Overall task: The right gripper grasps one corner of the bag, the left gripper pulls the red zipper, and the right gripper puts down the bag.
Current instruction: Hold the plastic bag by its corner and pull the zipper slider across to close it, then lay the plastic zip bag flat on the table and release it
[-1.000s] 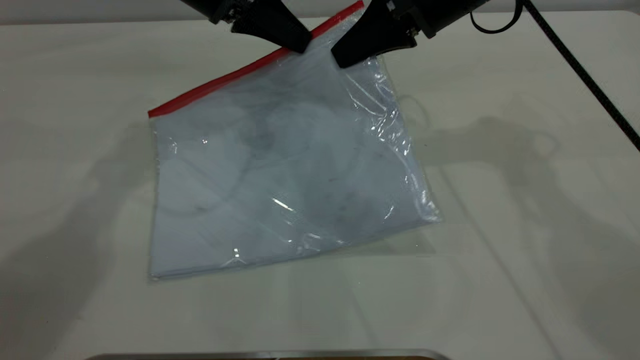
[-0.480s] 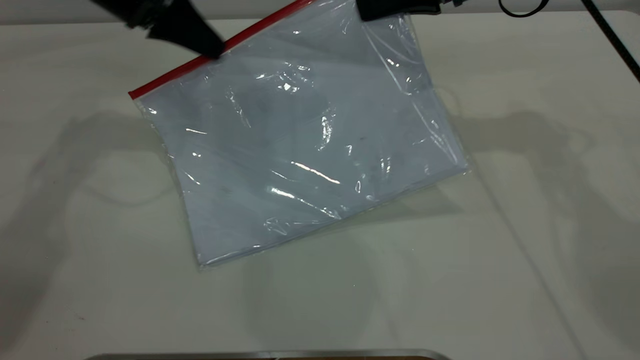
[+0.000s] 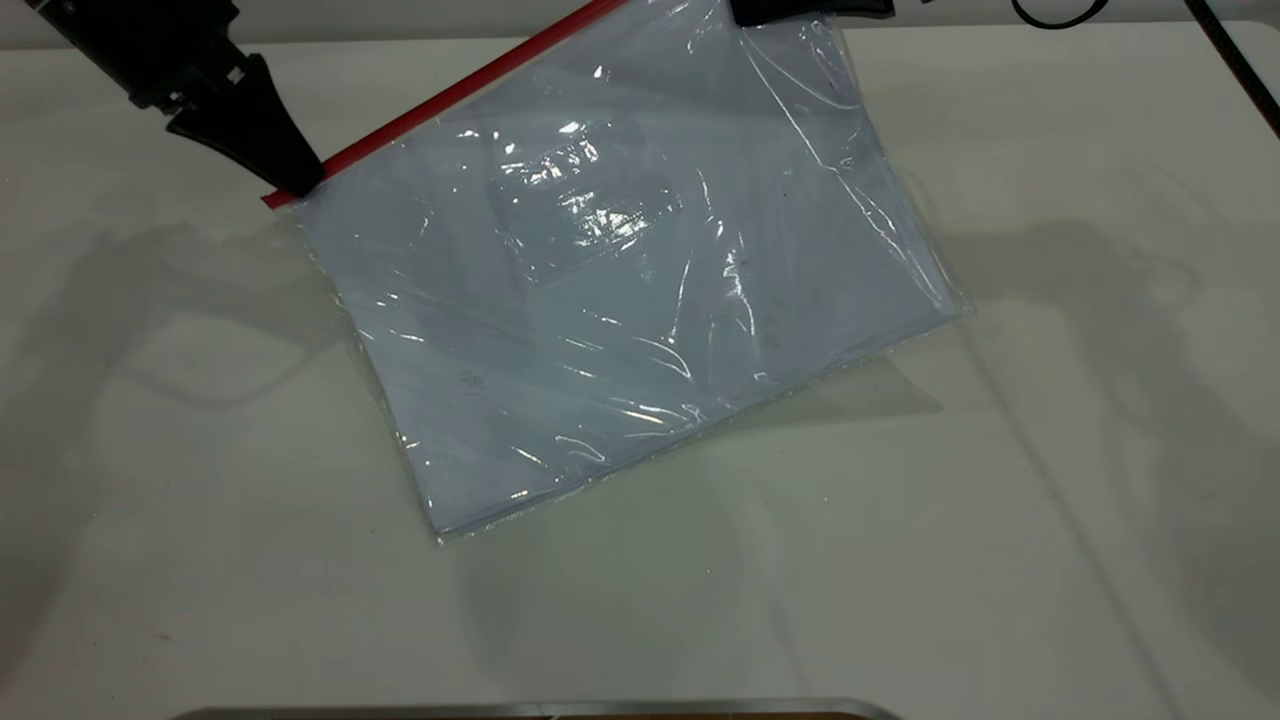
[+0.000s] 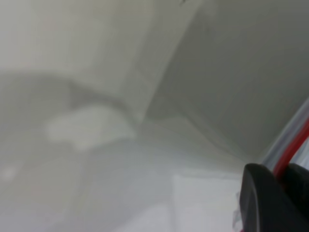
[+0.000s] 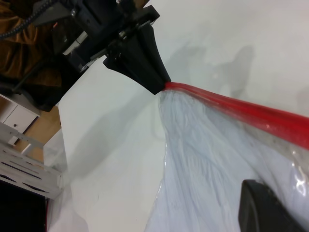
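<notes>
The bag (image 3: pixel 640 300), a clear pouch of white sheets with a faint label patch (image 3: pixel 590 210), hangs tilted. Its lower edge hangs above the table. The red zipper (image 3: pixel 450 95) runs along its upper-left edge. My left gripper (image 3: pixel 295 180) is shut on the red zipper at its far left end; the left wrist view shows the red strip (image 4: pixel 294 150) between my jaws. My right gripper (image 3: pixel 800 10), mostly cut off at the top edge, holds the corner of the bag at the strip's other end. The right wrist view shows the strip (image 5: pixel 241 108) leading to the left gripper (image 5: pixel 157 87).
The white table (image 3: pixel 1050 450) spreads all round the bag. A black cable (image 3: pixel 1230 60) crosses the far right corner. A metal edge (image 3: pixel 540 710) lies along the table's front. Shelving (image 5: pixel 24 159) stands beyond the table in the right wrist view.
My left gripper slid left along the red strip from near its right end to its left end. The right gripper rose toward the top edge and the bag swung up and to the right.
</notes>
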Action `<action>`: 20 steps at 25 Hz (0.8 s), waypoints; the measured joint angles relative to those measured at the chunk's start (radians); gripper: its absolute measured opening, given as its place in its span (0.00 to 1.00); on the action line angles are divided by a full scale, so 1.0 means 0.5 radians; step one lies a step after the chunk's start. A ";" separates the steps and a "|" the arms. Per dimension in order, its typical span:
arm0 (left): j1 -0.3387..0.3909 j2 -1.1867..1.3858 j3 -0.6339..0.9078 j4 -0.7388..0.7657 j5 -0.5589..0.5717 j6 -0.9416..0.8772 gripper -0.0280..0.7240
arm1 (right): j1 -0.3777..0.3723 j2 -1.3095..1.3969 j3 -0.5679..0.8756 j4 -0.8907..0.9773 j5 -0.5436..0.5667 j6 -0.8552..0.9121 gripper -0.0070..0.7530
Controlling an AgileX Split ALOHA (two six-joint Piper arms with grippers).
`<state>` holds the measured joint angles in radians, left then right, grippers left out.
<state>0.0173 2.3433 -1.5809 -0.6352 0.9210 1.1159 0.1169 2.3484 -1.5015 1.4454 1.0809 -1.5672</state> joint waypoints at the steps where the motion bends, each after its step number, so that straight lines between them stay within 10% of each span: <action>1: 0.000 0.000 0.000 0.010 -0.002 -0.004 0.17 | 0.000 0.000 0.000 0.003 0.000 0.000 0.05; 11: 0.005 -0.007 0.000 0.016 -0.024 -0.065 0.21 | -0.013 0.000 0.000 0.005 -0.024 0.000 0.05; 20: 0.017 -0.478 0.000 -0.213 0.018 -0.083 0.54 | 0.006 0.000 0.000 -0.120 -0.361 0.067 0.16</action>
<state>0.0256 2.1043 -1.5809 -0.7418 0.9300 1.0744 0.1199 2.3482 -1.5015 1.3854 0.9006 -1.5334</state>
